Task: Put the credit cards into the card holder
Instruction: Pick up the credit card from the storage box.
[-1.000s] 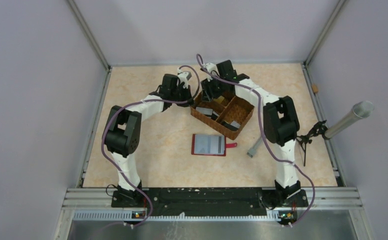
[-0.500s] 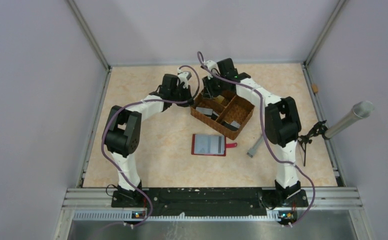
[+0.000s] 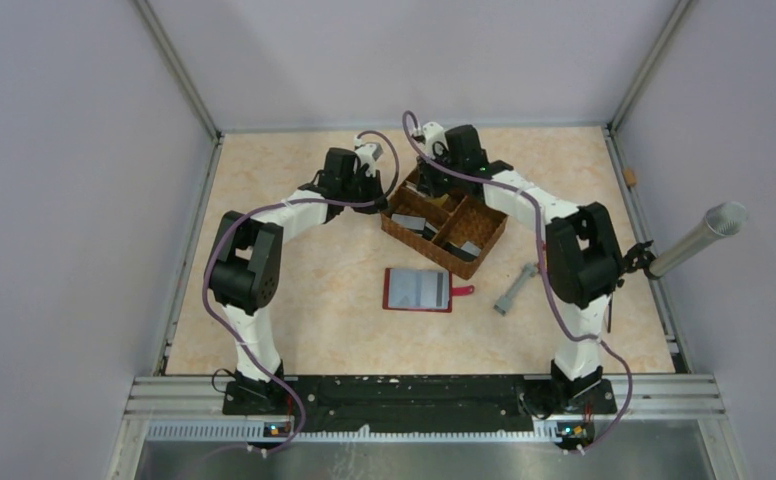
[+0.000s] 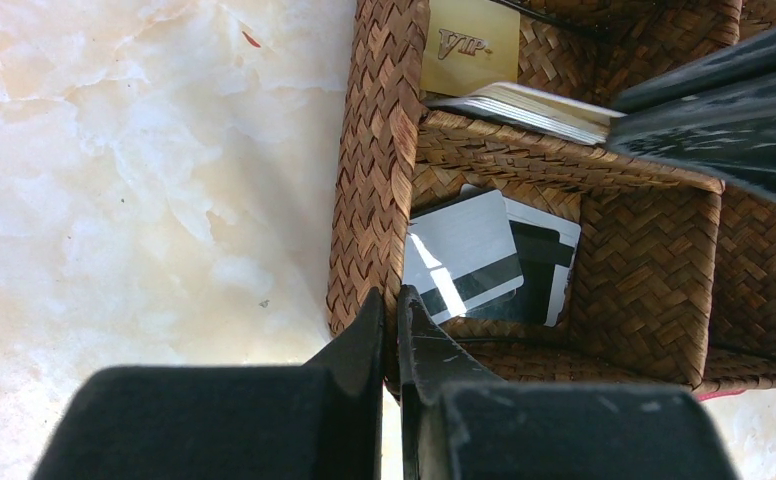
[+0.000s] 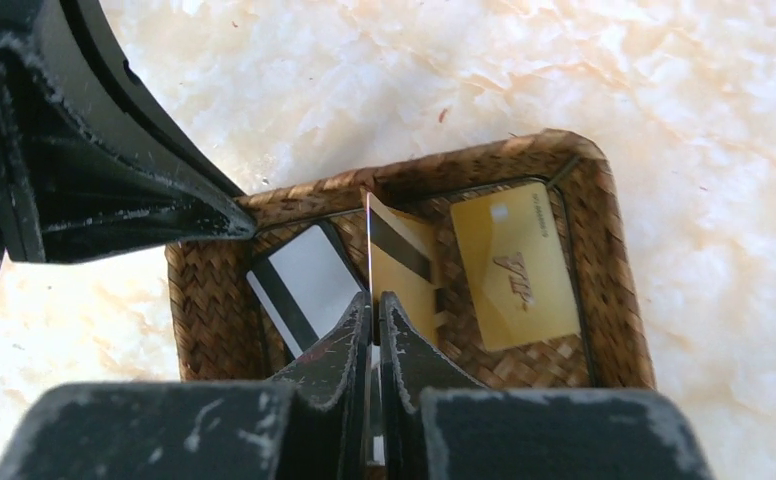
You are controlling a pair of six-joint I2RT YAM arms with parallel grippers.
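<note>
One card (image 5: 370, 240) edgewise in right tool (image 5: 375, 300)

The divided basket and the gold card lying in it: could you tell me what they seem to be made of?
The basket looks like woven brown wicker or similar fibre, matt: flat strands in a herringbone weave cover walls and floor. The gold card looks like thin plastic with a satin, slightly metallic finish: flat, round-cornered, printed lettering.
</note>
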